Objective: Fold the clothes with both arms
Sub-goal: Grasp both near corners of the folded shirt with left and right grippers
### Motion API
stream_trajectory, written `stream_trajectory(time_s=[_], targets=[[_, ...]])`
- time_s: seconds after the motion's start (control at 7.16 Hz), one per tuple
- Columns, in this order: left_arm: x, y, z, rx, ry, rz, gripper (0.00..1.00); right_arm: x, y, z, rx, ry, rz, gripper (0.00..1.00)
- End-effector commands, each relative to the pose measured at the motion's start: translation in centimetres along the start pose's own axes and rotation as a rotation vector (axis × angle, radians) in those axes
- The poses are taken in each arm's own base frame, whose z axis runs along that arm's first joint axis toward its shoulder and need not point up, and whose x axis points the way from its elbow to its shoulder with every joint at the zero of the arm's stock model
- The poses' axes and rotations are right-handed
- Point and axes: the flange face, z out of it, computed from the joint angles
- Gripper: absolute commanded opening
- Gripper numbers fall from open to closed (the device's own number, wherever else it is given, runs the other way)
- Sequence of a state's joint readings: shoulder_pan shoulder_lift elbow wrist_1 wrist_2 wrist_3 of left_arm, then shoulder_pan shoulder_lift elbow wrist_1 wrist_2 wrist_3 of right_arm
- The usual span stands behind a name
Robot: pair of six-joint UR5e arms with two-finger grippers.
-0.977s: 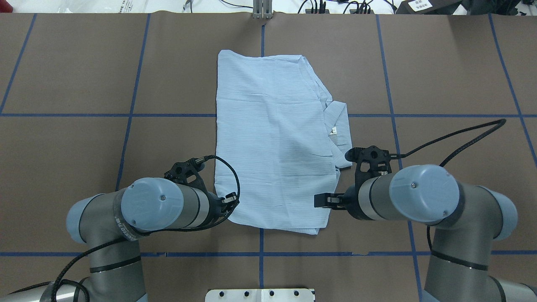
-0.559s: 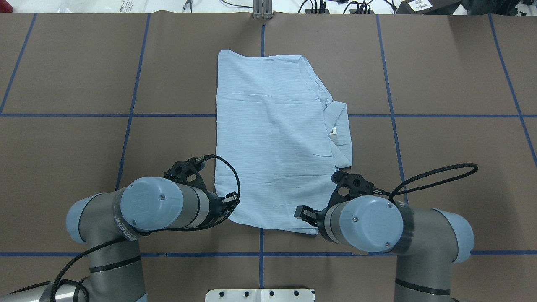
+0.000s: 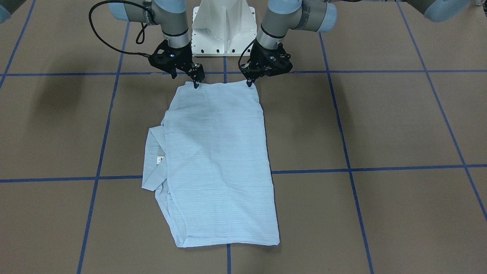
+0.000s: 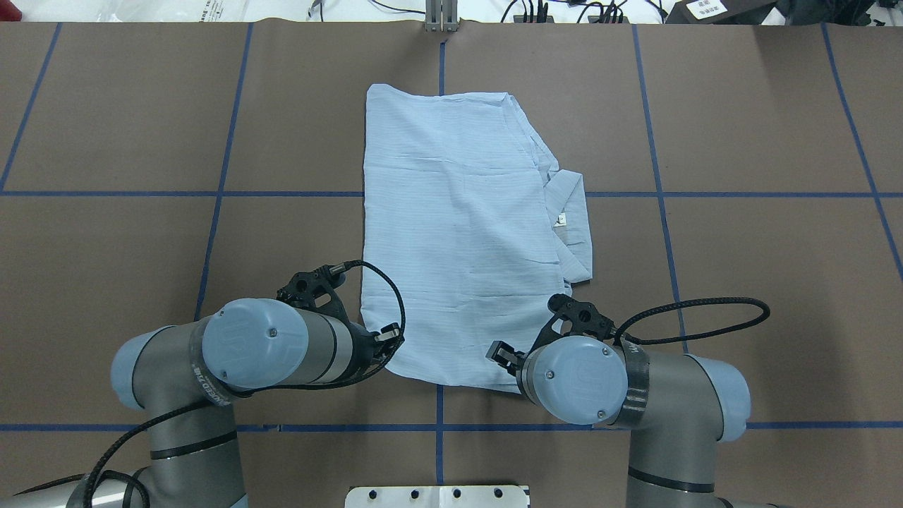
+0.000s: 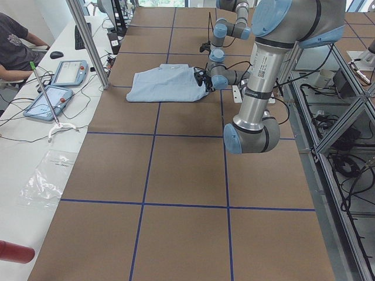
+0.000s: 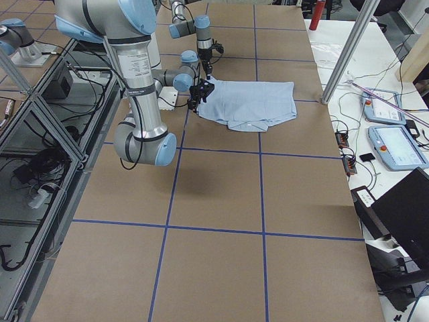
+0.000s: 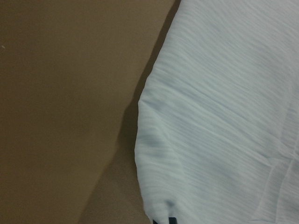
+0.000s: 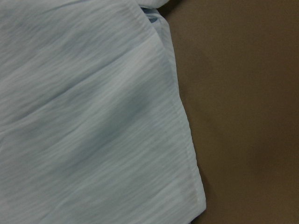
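Note:
The light-blue striped shirt (image 4: 458, 233) lies folded lengthwise in the middle of the table, with its collar and white neck tag (image 4: 561, 220) sticking out on its right side. It also shows in the front view (image 3: 217, 163). My left gripper (image 4: 391, 339) (image 3: 249, 82) is at the near left corner and shut on the cloth. The left wrist view shows the shirt (image 7: 210, 116) puckered towards the fingertips. My right gripper (image 4: 499, 351) (image 3: 196, 83) is over the near right corner and looks open. The right wrist view shows only the shirt's corner (image 8: 93, 116), with no fingers.
The brown table carries a grid of blue tape lines (image 4: 437, 427). The white pedestal base (image 3: 224, 26) stands at the near edge between the arms. An upright metal post (image 6: 342, 54) and a desk with tablets (image 6: 395, 144) are beyond the far edge, where a person (image 5: 12, 41) sits.
My right arm has swung back and leftwards to the shirt's near right corner. My left arm and the shirt have not moved.

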State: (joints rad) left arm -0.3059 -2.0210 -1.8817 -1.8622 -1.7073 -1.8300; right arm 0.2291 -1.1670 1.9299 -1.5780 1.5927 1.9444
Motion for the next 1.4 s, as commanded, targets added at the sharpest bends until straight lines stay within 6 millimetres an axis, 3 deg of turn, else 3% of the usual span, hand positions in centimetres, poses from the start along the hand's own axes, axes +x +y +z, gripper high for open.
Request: stream_trajectory(time_s=[0.0, 1.26], targets=[[0.4, 0.3, -0.1, -0.004, 0.006, 0.002, 0.0, -1.9, 0.6, 2.2, 0.02, 0.025, 0.002, 1.0], [0.3, 0.1, 0.0, -0.001, 0.003, 0.001, 0.0, -1.2, 2.3, 2.9, 0.001, 0.044, -0.017, 0.97]])
